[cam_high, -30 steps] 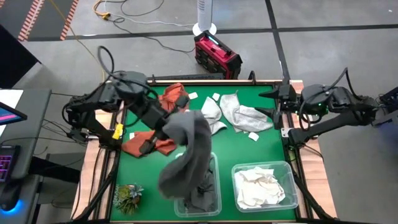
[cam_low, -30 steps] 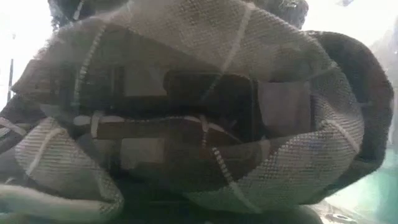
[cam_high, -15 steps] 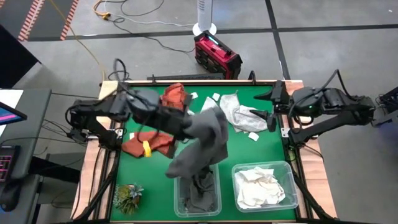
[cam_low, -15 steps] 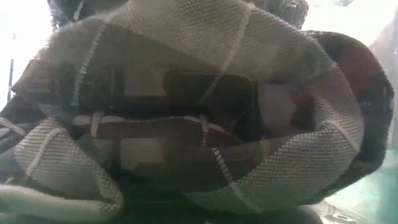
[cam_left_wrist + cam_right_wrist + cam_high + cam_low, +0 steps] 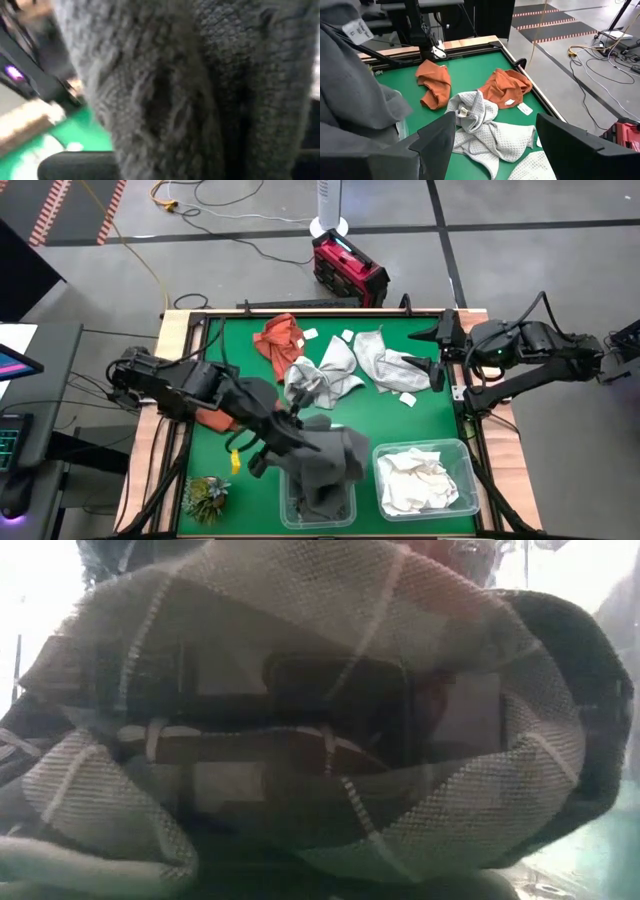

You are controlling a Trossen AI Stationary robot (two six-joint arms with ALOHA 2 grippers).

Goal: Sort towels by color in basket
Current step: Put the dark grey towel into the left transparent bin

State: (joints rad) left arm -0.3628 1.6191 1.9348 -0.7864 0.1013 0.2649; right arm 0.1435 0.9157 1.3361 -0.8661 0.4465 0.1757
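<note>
High view shows the left gripper clamped on a dark grey knitted towel that hangs straight below its jaws into the clear plastic bin; right gripper waits wide open, empty, well apart.

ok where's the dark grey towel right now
In the high view the dark grey towel hangs from the left gripper over the left clear bin, beside the bin of white towels.
</note>
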